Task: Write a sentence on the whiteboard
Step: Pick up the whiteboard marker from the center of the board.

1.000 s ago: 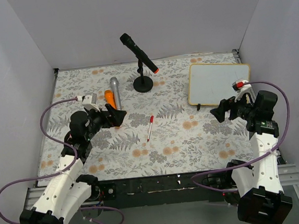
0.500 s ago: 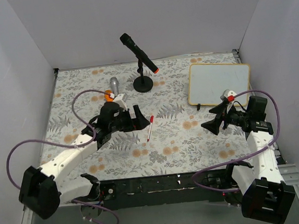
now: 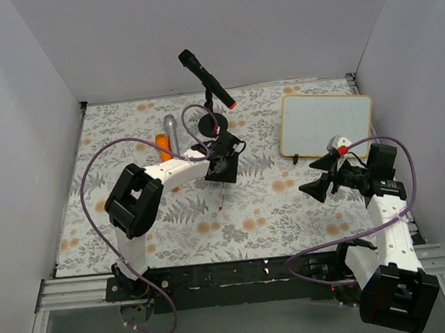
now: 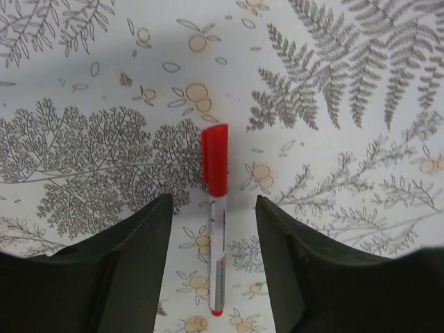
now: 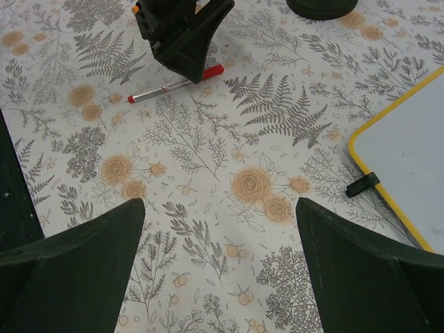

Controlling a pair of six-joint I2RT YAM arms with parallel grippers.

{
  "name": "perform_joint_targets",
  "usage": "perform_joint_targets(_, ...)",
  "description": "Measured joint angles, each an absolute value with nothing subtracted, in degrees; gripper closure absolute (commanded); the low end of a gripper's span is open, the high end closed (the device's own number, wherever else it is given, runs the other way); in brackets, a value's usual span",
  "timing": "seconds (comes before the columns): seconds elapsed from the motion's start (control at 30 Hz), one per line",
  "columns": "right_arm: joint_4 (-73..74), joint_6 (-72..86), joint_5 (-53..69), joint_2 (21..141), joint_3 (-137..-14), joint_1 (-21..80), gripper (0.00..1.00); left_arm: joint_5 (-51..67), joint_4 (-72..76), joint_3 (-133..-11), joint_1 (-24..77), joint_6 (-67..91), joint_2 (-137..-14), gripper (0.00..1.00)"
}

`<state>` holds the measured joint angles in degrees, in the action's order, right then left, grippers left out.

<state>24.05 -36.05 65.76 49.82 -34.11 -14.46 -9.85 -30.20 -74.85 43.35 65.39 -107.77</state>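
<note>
A white marker (image 4: 215,236) with a red cap lies flat on the floral cloth, seen in the top view as a thin stick (image 3: 222,195). My left gripper (image 4: 213,205) hangs over it with one finger on each side; both jaws stand clear of the barrel, so it is open. The whiteboard (image 3: 326,124), yellow-rimmed on small black feet, lies at the back right with a blank face; the sentence is not in view. My right gripper (image 3: 321,175) hovers wide open and empty just in front of the board's near edge. The right wrist view also shows the marker (image 5: 173,86).
A black microphone (image 3: 207,78) on a round-based stand (image 3: 213,124) stands at the back centre, close behind my left gripper. A silver and orange microphone (image 3: 166,140) lies at the back left. Grey walls close in the table on three sides.
My left arm has swung from the left side of the table across to the marker, and its jaws have narrowed around it. The right gripper dropped slightly toward the near left, then held still.
</note>
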Motion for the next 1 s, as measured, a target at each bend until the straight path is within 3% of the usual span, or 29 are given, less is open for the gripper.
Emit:
perform_joint_targets(0.13, 24.2, -36.5, 65.8, 49.8, -34.1, -14.5, 0.02, -12.3, -34.6, -82.2, 43.4, 63.0, -113.6, 0.57)
perform_joint_targets(0.37, 24.5, -36.8, 65.8, 49.8, -34.1, -14.5, 0.02, -14.8, -38.4, -87.0, 43.4, 60.6, -117.1, 0.76)
perform_joint_targets(1.0, 25.7, -37.8, 66.1, 49.8, -34.1, -14.5, 0.02, -15.7, -43.0, -92.0, 44.0, 59.4, -121.4, 0.76)
